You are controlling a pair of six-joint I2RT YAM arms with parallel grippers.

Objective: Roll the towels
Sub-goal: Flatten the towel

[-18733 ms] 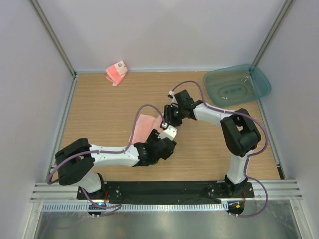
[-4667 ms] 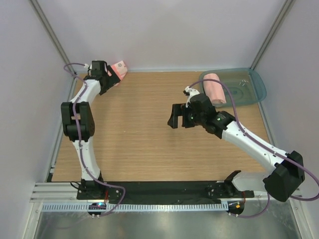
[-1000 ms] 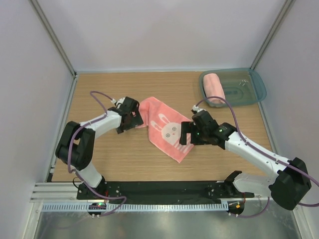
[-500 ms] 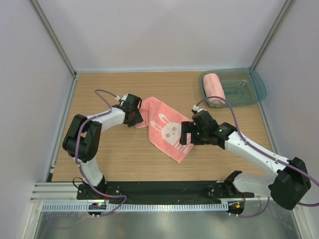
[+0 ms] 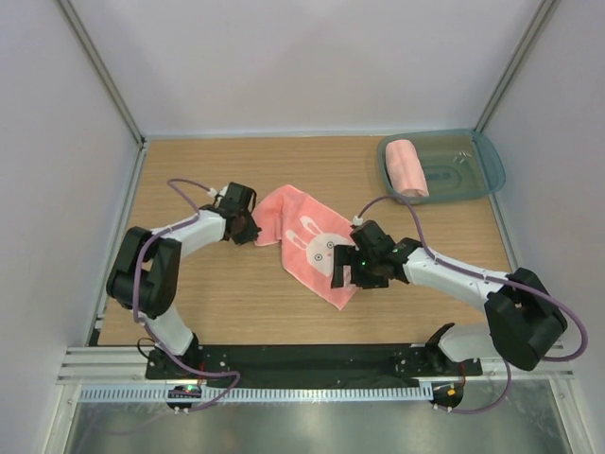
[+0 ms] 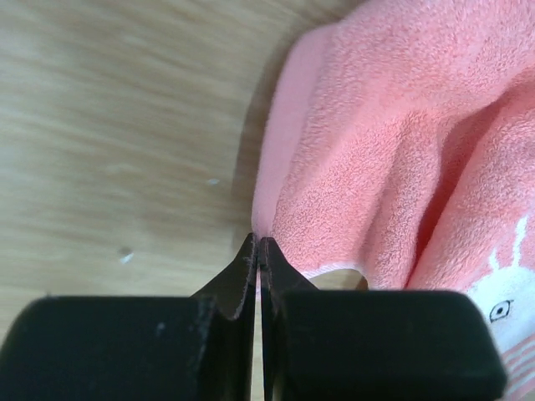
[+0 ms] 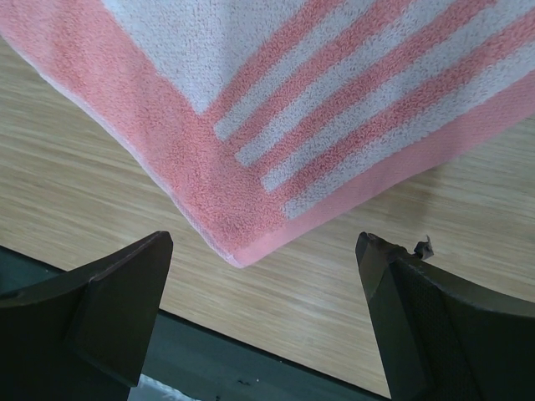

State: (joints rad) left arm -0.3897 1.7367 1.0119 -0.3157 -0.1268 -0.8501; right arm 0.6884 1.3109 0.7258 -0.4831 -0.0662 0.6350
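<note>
The striped towel (image 5: 307, 241) is laid out mostly flat on the desk (image 5: 217, 303), stretched between the two sets of fingers, bunny face up. The rolled towel (image 5: 406, 167) is parked in the tray (image 5: 473, 170), well beyond the right fingers, so that one looks done.

The left fingers (image 6: 247, 267) are pressed fully together, tips right at the towel's edge. A sliver of pink seems to be caught between them, but honestly it can't be told whether any real cloth is pinched. The cloth just ahead of them is bunched into a couple of humps.

The right fingers (image 7: 125, 284) are spread wide, one on each side of the striped corner, which lies between them without being touched.

What could go wrong, as a guess:
- If only a thread of hem is caught on the left, the corner could be dropped the moment it's pulled, and nothing gets rolled.
- If those humps aren't smoothed, a lopsided, loose roll could be produced.
- If the right side is closed too high, the corner could be missed and only desk scraped.
- If one side is tugged harder, the towel could be dragged askew.
</note>
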